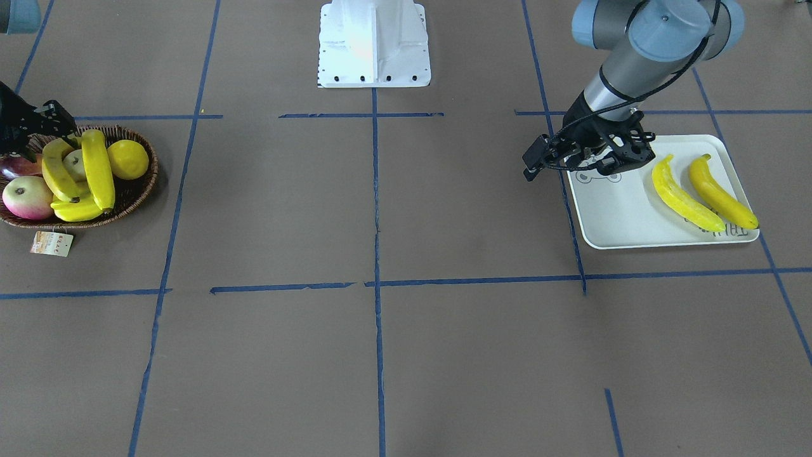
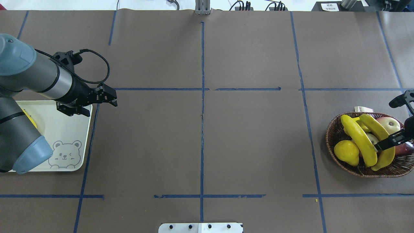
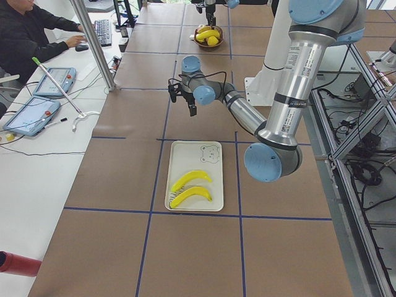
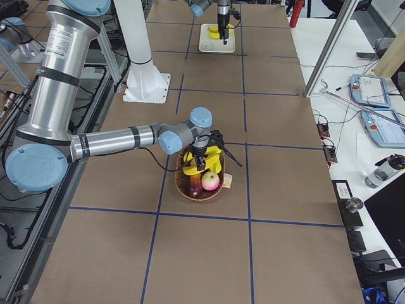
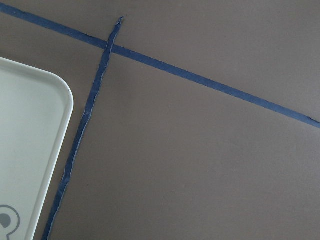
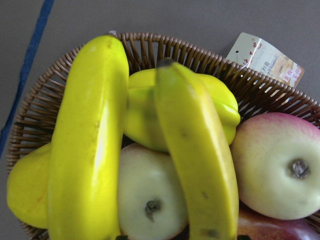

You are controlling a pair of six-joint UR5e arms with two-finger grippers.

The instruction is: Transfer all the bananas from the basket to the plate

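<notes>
Two bananas (image 1: 98,168) (image 1: 58,170) lie in the wicker basket (image 1: 149,184), crossed over other fruit. In the right wrist view both bananas (image 6: 92,145) (image 6: 197,150) fill the frame. My right gripper (image 2: 393,139) hovers open just above them, with one finger over the banana (image 2: 381,136) nearest the apple. Two more bananas (image 1: 685,195) (image 1: 722,193) lie side by side on the plate (image 1: 622,216). My left gripper (image 1: 609,160) looks open and empty, raised over the table just beside the plate's bear-face end.
The basket also holds a yellow starfruit (image 6: 220,105), a lemon (image 1: 128,158), a pale apple (image 6: 150,200) and a pink-green apple (image 1: 28,197). A paper tag (image 1: 52,244) lies beside it. Blue tape lines cross the brown table. The robot base (image 1: 374,44) is at mid-table.
</notes>
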